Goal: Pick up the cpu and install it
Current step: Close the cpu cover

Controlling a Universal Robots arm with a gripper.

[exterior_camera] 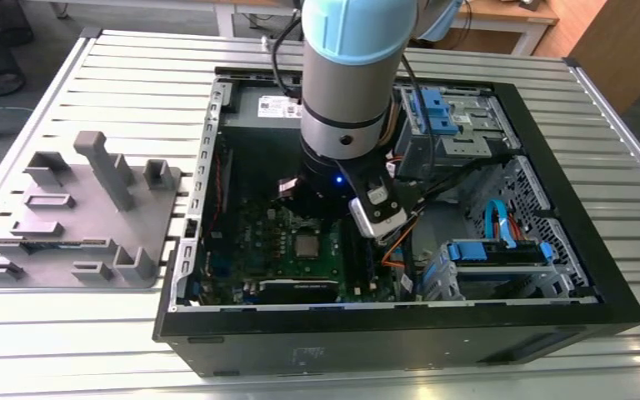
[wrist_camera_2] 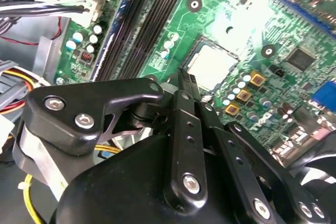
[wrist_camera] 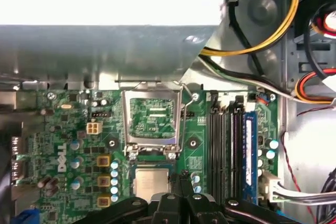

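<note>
The small flat silver-topped square cpu (wrist_camera: pixel 151 183) lies in the socket (wrist_camera: pixel 151 165) at the green motherboard's (wrist_camera: pixel 68 129) middle, the black gripper (wrist_camera: pixel 182 178) pressed together, empty, at its edge; seating well probably demands level, gentle contact.

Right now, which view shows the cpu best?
Second wrist view: the cpu lies in the socket, close and almost whole, with one corner behind the gripper. In the first wrist view the cpu has one edge under the gripper. In the exterior view the cpu is small, beside the arm.
</note>
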